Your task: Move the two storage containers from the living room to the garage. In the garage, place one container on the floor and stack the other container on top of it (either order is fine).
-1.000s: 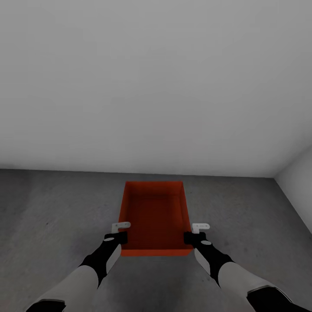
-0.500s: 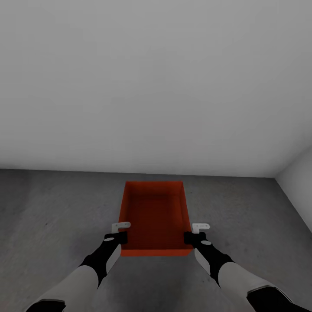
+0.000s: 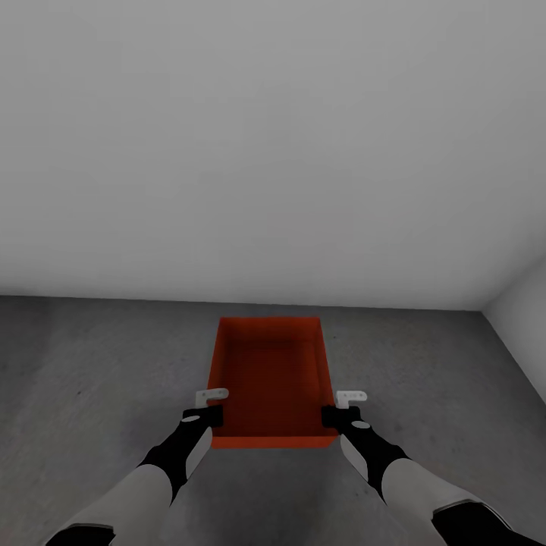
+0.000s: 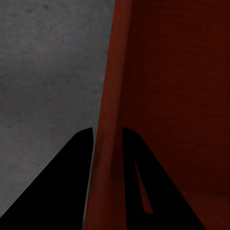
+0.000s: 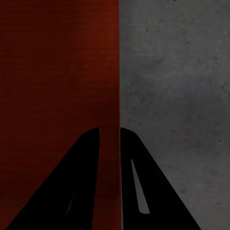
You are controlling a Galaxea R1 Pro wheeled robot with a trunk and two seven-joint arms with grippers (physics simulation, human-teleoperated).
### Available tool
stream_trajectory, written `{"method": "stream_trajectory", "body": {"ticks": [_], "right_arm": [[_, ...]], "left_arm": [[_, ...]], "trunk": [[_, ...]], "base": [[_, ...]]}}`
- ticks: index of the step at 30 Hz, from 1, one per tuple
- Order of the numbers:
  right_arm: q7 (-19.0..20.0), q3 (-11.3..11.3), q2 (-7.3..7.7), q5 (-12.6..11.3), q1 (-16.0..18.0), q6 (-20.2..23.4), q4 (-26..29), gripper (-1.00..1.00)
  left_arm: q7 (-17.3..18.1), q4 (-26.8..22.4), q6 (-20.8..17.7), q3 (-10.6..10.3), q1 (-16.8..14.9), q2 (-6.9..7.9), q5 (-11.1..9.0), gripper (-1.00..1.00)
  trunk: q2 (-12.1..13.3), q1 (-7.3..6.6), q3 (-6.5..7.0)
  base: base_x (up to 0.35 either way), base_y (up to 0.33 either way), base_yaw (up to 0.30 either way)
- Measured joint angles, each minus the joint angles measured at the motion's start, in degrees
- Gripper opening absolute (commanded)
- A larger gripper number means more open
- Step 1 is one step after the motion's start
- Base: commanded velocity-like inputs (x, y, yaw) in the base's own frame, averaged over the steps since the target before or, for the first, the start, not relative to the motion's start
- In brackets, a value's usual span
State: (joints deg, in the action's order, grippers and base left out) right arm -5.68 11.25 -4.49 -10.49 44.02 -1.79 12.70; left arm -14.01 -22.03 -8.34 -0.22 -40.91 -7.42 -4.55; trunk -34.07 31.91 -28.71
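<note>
I count one orange-red storage container (image 3: 273, 379) held by both grippers above the grey concrete floor (image 3: 98, 364), approx. in the middle, near the back wall (image 3: 273, 152). Only one rim is visible, so no 2nd bin sits inside. Two grippers: left gripper (image 3: 206, 407), right gripper (image 3: 343, 407). Two walls meet at one corner.

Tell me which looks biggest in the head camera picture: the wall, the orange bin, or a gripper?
1. The wall
2. The orange bin
3. The left gripper and right gripper, which look alike in size
</note>
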Motion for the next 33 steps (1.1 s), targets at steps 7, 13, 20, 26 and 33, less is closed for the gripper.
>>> {"method": "stream_trajectory", "body": {"ticks": [7, 13, 20, 26, 33], "right_arm": [[0.0, 0.0, 0.01, 0.0, 0.0, 0.0, 0.0, -1.00], [0.0, 0.0, 0.00, 0.0, 0.0, 0.0, 0.0, -1.00], [0.0, 0.0, -0.01, 0.0, 0.0, 0.0, 0.0, -1.00], [0.0, 0.0, -0.02, 0.0, 0.0, 0.0, 0.0, -1.00], [0.0, 0.0, -0.01, 0.0, 0.0, 0.0, 0.0, -1.00]], "left_arm": [[0.0, 0.1, 0.0, 0.0, 0.0, -0.01, 0.0, -1.00], [0.0, 0.1, 0.0, 0.0, 0.0, -0.01, 0.0, -1.00], [0.0, 0.1, 0.0, 0.0, 0.0, 0.00, 0.0, -1.00], [0.0, 0.1, 0.1, 0.0, 0.0, 0.01, 0.0, -1.00], [0.0, 0.1, 0.1, 0.0, 0.0, 0.00, 0.0, -1.00]], "trunk": [[-2.8, 1.54, -1.26], [-5.2, 2.86, -2.34], [-8.0, 4.40, -3.60], [-10.4, 5.72, -4.68], [-13.3, 7.26, -5.94]], "base": [[0.000, 0.000, 0.000], [0.000, 0.000, 0.000], [0.000, 0.000, 0.000], [0.000, 0.000, 0.000], [0.000, 0.000, 0.000]]}}
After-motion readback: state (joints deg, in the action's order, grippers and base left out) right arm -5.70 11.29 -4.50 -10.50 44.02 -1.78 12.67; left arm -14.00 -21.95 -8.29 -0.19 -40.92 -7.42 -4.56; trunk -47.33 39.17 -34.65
